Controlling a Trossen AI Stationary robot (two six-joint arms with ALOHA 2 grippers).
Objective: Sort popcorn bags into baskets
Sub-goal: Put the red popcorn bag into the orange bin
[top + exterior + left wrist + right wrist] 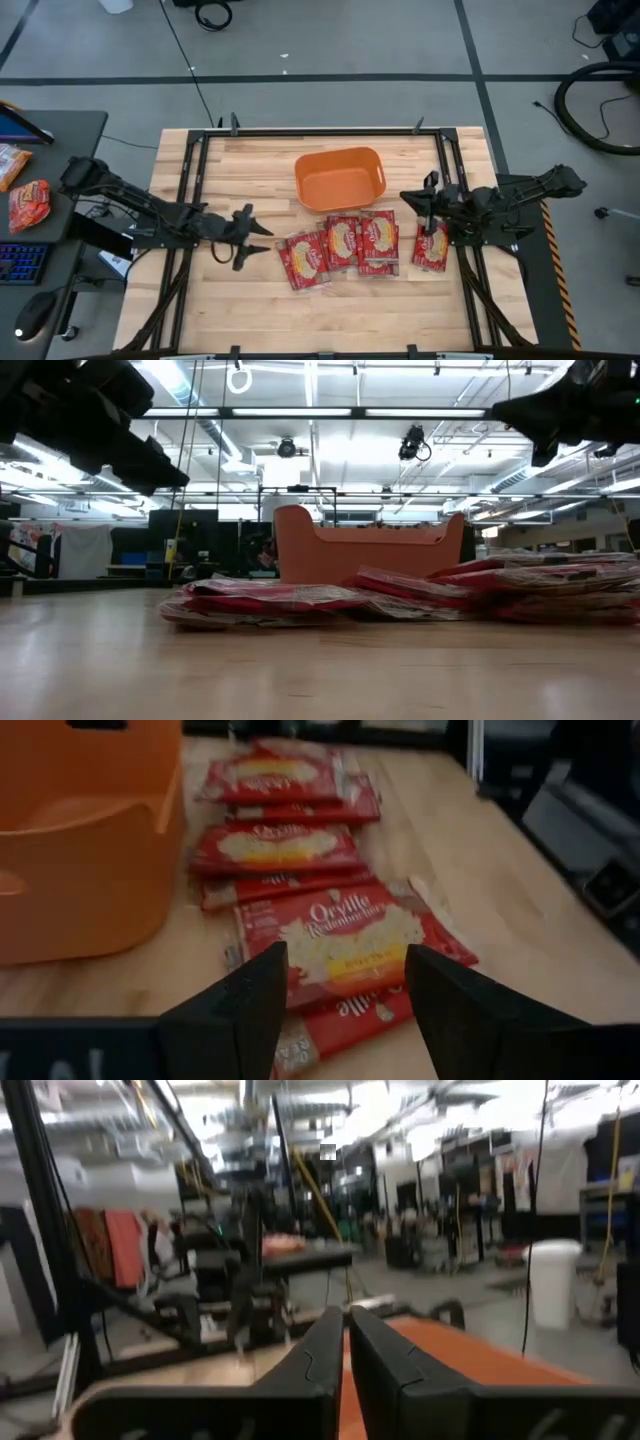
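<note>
Popcorn bags lie in an overlapping row on the wooden tabletop, seen from above, just in front of the orange basket, which holds nothing. About 7 red packets can be counted, 1 of them set apart toward the right arm. The left end effector hovers beside the nearest bag of the row with its fingers spread; the right end effector sits above the separate packet, near the basket's corner. Off the tabletop, on a dark side desk, lies another packet.

From tabletop height, the bags form a low red heap in front of the basket, with both arms only dark shapes overhead.

The left wrist camera shows the released end effector poised over the closest bag, not yet touching it, the basket alongside and more bags lined up beyond.

The right wrist camera shows that end effector clenched with nothing between its fingers, pointing across the room with an orange surface below.

By this evidence, sorting has not started: every bag remains on the tabletop, and all are left to move.
</note>
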